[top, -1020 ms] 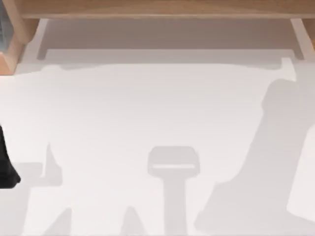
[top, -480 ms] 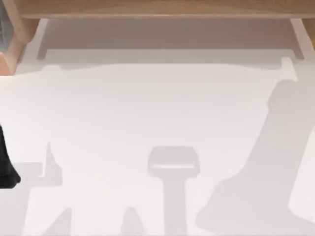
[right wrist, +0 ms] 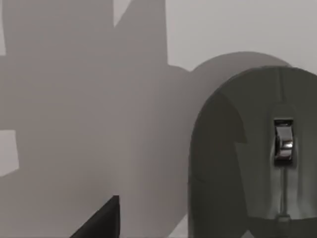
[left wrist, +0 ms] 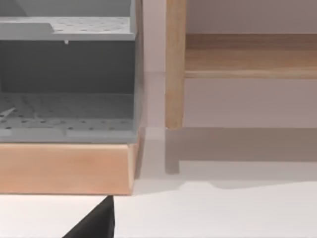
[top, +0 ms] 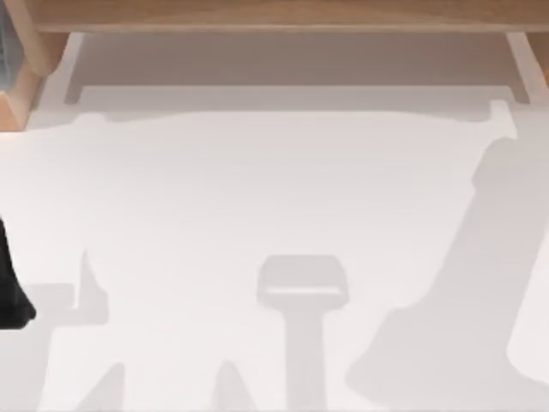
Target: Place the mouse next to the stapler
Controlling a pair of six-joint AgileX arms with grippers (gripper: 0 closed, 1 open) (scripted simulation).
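Note:
A grey mouse [right wrist: 252, 158] with a silver scroll wheel lies on the white table, close under my right wrist camera. A dark part of my right gripper [right wrist: 99, 220] shows beside the mouse, apart from it. The stapler is out of view. Part of my left arm [top: 10, 292] is a dark shape at the table's left edge. A dark bit of my left gripper [left wrist: 94, 223] hangs over the white surface, facing a shelf unit.
A wooden shelf [top: 274, 13] runs along the back of the table. At the back left a grey perforated rack [left wrist: 64, 64] sits on a wooden base [left wrist: 64, 168], beside a wooden post [left wrist: 174, 64]. Arm shadows fall across the white tabletop [top: 257, 189].
The large shadow at the right of the top view has slid a little to the right. The left arm has stayed still.

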